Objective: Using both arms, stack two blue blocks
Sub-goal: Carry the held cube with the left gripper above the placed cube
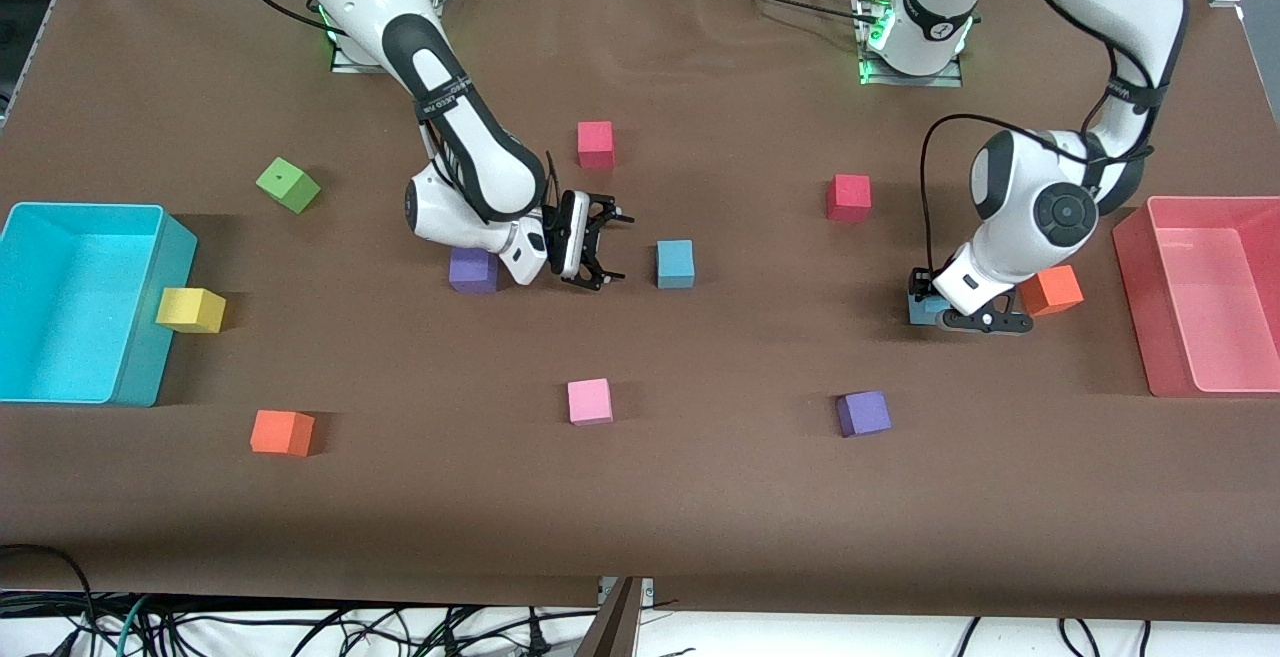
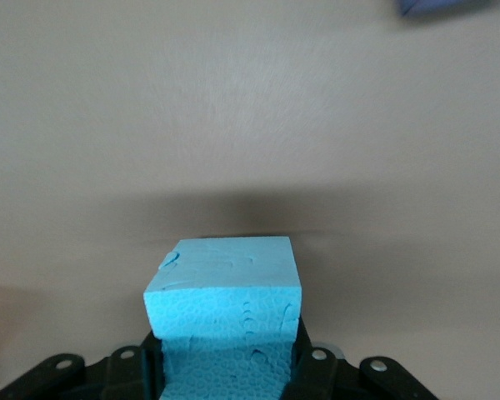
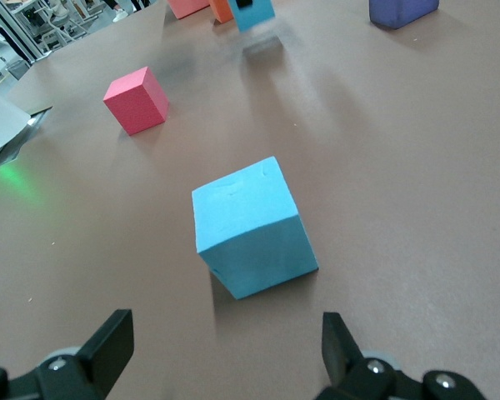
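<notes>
Left hand [image 1: 975,322] around blue block [image 2: 225,308]

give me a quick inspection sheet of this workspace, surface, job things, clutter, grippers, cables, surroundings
surface: brown table, a few creases near the arm bases
job's things: one blue block sits free mid-table; the other blue block is clamped toward the left arm's end
clutter: two purple cubes, two red cubes, two orange cubes, pink cube, yellow cube, green cube, cyan bin, pink bin
grippers: left gripper shut on its block beside an orange cube; right gripper open beside the free block
cables: black cable loops along the left arm; loose cables below the table edge
surroundings: metal framing past the table
</notes>
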Motion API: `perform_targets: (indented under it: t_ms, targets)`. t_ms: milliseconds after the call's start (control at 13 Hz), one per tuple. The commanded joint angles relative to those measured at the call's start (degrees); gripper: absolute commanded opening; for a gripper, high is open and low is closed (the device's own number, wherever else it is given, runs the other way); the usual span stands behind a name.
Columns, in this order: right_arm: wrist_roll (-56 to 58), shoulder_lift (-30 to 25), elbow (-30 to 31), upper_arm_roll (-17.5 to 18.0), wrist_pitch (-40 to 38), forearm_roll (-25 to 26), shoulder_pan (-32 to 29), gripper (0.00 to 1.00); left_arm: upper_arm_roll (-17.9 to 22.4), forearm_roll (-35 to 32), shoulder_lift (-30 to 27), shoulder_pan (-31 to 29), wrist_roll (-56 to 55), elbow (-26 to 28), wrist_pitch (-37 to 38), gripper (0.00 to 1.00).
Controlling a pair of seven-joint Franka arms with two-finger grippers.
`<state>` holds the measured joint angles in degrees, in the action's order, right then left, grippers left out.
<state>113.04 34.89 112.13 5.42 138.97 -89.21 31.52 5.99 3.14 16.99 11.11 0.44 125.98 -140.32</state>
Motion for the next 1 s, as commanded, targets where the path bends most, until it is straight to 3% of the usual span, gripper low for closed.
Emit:
perform_targets:
  t_ms: [0, 230, 460, 920]
  targets:
    - [1.83, -0.79, 1.16, 0.74, -0.63, -1.93, -0.76, 1.0, -1.14, 1.25, -7.66, 2.16, -1.66, -0.12, 5.92, 0.0]
    - [2.35, -0.26, 0.72, 0.82, -0.63, -2.02, -1.11, 1.0, -5.97, 1.17, -8.03, 4.53, -9.99, -5.73, 11.81, 0.0]
    - [2.62, -0.26, 0.46, 0.74, -0.63, -2.19, -1.02, 1.0, -10.81, 1.26, -6.63, 8.56, -24.56, -8.81, 12.0, 0.0]
    - [2.53, -0.26, 0.37, 0.82, -0.63, -2.28, -0.93, 1.0, -12.76, 1.34, 3.12, 21.92, -49.72, -19.18, 11.91, 0.0]
